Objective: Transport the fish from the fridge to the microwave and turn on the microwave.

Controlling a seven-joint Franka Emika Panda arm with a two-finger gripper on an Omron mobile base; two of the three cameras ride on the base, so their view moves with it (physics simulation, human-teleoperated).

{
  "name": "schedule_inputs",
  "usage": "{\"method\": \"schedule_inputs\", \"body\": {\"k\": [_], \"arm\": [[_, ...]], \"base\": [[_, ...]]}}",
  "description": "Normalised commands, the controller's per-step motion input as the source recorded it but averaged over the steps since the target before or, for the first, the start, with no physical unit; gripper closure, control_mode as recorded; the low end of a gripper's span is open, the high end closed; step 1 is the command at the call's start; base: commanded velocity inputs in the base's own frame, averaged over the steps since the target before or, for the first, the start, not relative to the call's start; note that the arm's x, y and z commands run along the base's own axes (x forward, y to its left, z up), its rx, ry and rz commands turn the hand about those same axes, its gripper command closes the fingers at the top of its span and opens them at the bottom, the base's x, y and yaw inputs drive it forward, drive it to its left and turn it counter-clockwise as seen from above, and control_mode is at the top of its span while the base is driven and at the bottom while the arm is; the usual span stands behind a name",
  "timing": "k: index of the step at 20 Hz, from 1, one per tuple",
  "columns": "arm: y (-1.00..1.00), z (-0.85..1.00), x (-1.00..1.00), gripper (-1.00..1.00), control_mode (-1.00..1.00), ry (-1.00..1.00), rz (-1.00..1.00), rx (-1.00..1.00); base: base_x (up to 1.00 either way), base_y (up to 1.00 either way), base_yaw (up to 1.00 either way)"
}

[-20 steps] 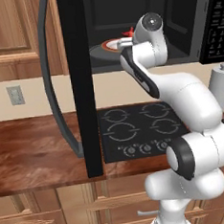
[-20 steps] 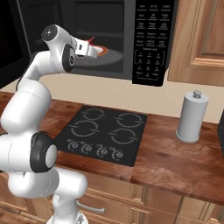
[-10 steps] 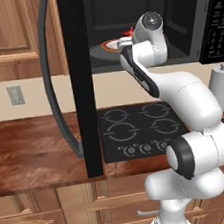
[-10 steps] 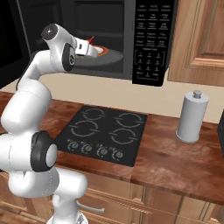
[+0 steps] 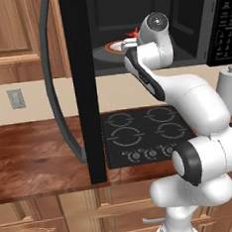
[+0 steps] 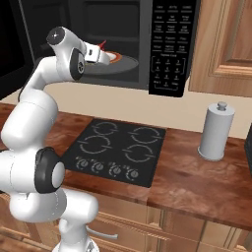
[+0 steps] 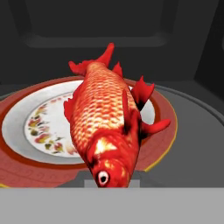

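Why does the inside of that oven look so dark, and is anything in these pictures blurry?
Nothing is blurred. In the hand view the fish and patterned plate are bright and sharp against the microwave's dim, unlit walls. In the left base view the open door is flat black. In the right base view the canister is evenly lit.

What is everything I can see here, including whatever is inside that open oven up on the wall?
fish: one, bright red-orange, inside the oven over the plate, head toward the hand camera
plate: one, white with a red rim and floral pattern, on the turntable
turntable: one, dark grey, round, floor of the microwave
microwave: one, black, above the stove, keypad on its right side
microwave door: one, black with a curved grey handle, swung open to the left
stovetop: one, black, four burners, set in the counter
counter: one, reddish-brown wood
canister: one, grey, on the counter right of the stove
wall outlet: one, pale, left wall
arm: one, white, reaching into the microwave
gripper: one, in the microwave at the fish
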Motion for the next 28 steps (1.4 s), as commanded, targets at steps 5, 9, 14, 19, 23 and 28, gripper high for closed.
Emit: {"method": "schedule_inputs", "body": {"k": [5, 9, 14, 19, 23, 28], "arm": [[0.00, 0.00, 0.00, 1.00, -1.00, 0.00, 0.00, 0.00], [0.00, 0.02, 0.00, 1.00, -1.00, 0.00, 0.03, 0.00], [0.00, 0.06, 0.00, 1.00, -1.00, 0.00, 0.04, 0.00], [0.00, 0.11, 0.03, 1.00, -1.00, 0.00, 0.04, 0.00], [0.00, 0.00, 0.22, 1.00, -1.00, 0.03, 0.03, 0.00], [0.00, 0.00, 0.35, 1.00, -1.00, 0.07, 0.02, 0.00]], "base": [[0.00, 0.00, 0.00], [0.00, 0.00, 0.00], [0.00, 0.00, 0.00], [0.00, 0.00, 0.00], [0.00, 0.00, 0.00], [0.00, 0.00, 0.00]]}}
